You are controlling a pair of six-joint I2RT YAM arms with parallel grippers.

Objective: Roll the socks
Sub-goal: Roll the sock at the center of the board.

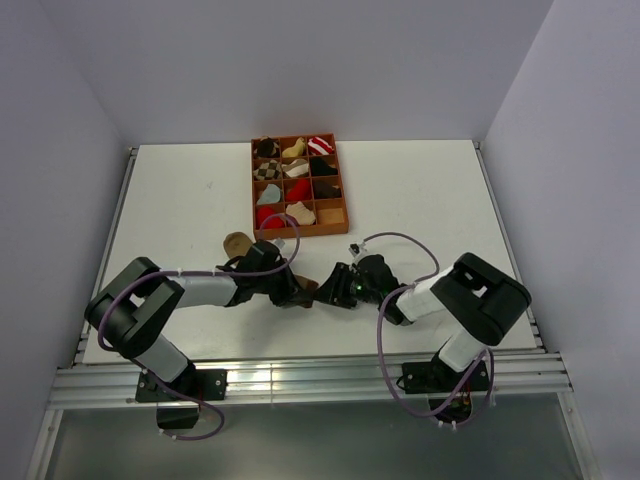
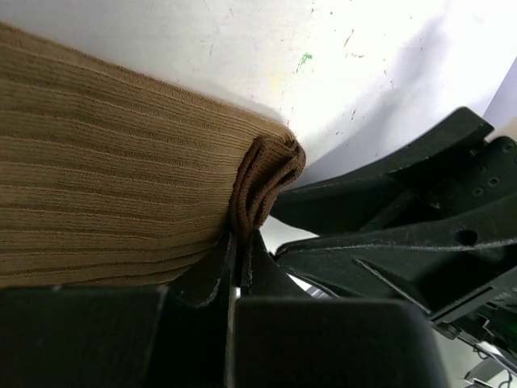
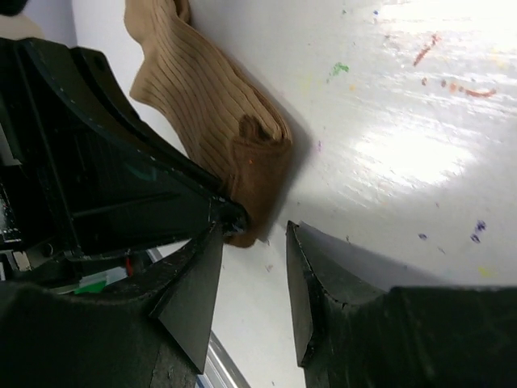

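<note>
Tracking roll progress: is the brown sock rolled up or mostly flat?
Mostly flat: the brown sock has only its end rolled, pinched in the left gripper.

Lab test cell: white table, plain walls, aluminium rail

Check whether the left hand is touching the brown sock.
Touching. The left wrist view shows the left hand closed, its fingers pinching the rolled end of the brown sock between them.

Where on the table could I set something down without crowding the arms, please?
Bare table lies right of the tray, out to the right edge, and left of it too. The near centre is crowded: left pincer shut on the brown sock, right pincer open beside it.
</note>
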